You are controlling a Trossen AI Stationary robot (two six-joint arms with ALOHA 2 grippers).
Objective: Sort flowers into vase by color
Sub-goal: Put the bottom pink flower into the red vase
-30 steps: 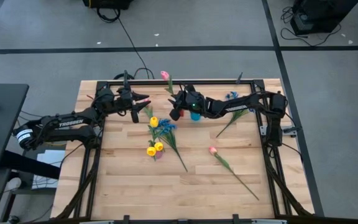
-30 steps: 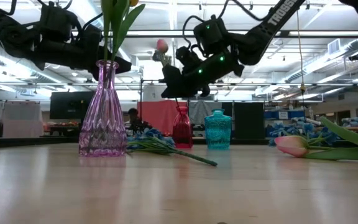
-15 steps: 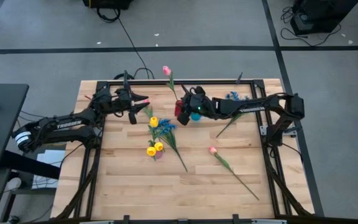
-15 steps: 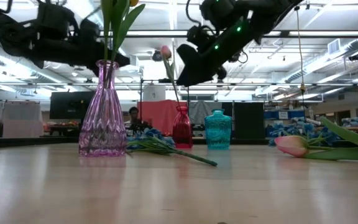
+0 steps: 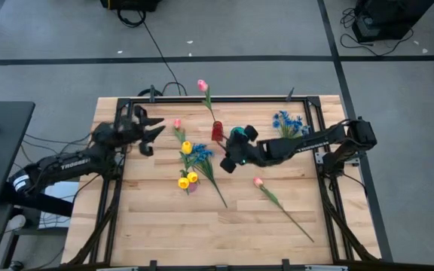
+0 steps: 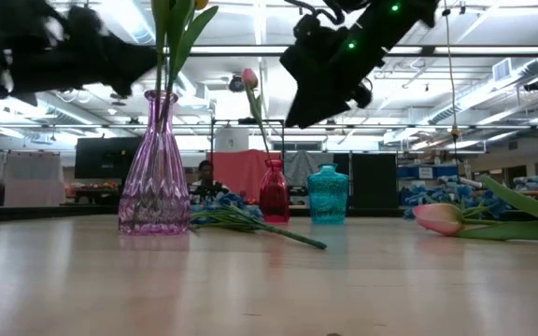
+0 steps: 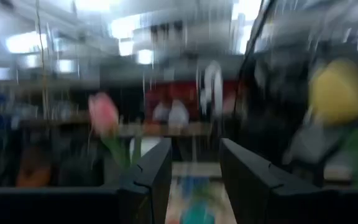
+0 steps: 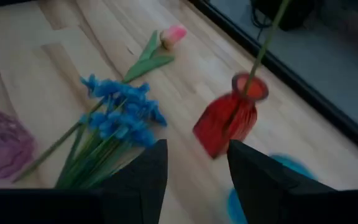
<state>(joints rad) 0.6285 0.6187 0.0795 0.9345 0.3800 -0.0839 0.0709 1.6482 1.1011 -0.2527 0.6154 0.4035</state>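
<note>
Flowers lie scattered over the wooden table (image 5: 157, 226). A pink tulip (image 5: 201, 85) stands upright in the red vase (image 5: 217, 132) near the table's far edge, its stem running down into the neck. Just beside that vase, blue flowers (image 5: 200, 156) lie flat near the purple vase (image 6: 155, 168), which holds yellow tulips. Another pink tulip (image 5: 258, 181) lies alone toward the right with its long stem trailing to the near side, and more blue flowers (image 5: 285, 121) rest near the far right corner. A teal vase (image 6: 327, 194) stands just beside the red one.

The right gripper (image 5: 229, 162) hovers above the table close to the red vase, its fingers (image 8: 143, 171) parted with nothing between them. The left gripper (image 5: 151, 132) hangs at the far left, fingers (image 7: 154, 171) apart and empty too.
</note>
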